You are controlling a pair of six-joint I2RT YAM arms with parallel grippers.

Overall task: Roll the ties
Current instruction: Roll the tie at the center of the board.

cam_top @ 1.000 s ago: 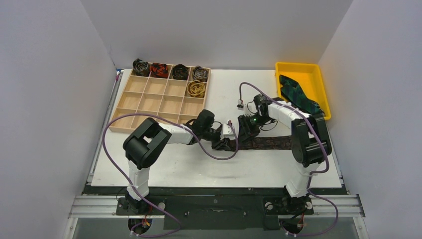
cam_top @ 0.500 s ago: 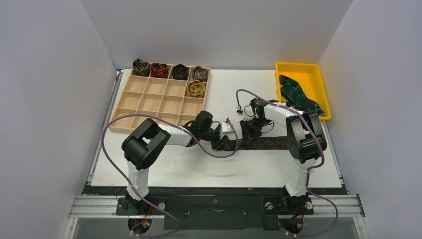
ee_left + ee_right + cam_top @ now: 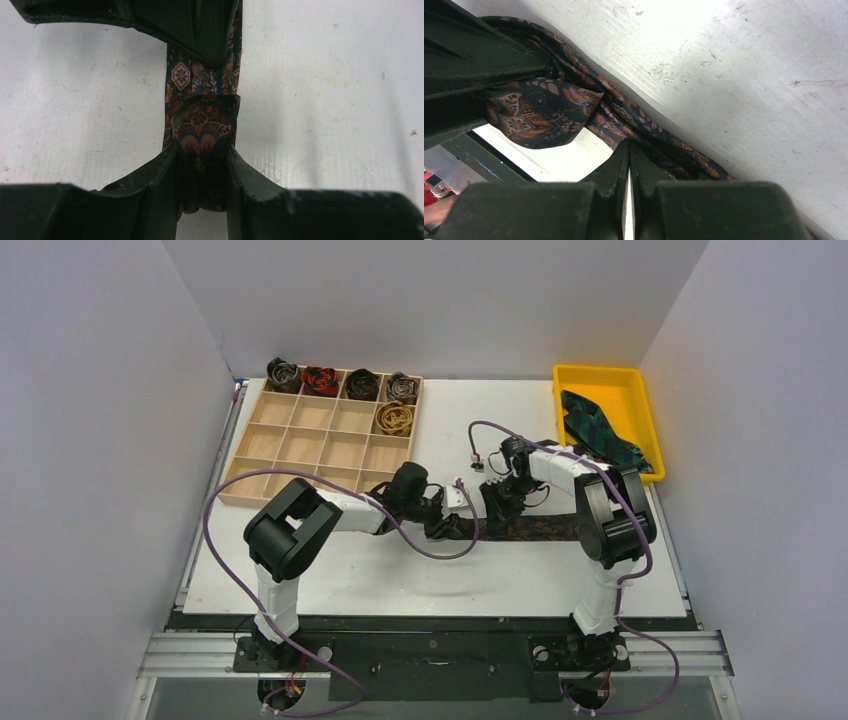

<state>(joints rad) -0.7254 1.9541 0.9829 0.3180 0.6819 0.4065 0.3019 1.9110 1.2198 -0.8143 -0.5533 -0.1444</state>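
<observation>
The paisley necktie (image 3: 200,125) is showing soft patterned cloth; the white tabletop (image 3: 325,100) is looking matt and scuffed; the far compartment tray (image 3: 305,447) is showing pale wood, the bin (image 3: 610,380) yellow plastic.

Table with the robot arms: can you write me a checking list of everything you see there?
Surface: white table, lightly scuffed.
Job's things: brown tie lying flat, one end folded up; green-blue tie in the yellow tray; five rolled ties in the wooden box.
Clutter: nothing seen.
Grippers: left gripper shut on the brown tie's folded end; right gripper shut, tips against the same tie.
Cables: purple cables loop off both arms, one hanging low by the brown tie.
Surroundings: plain walls on three sides; metal rail at the near edge.
</observation>
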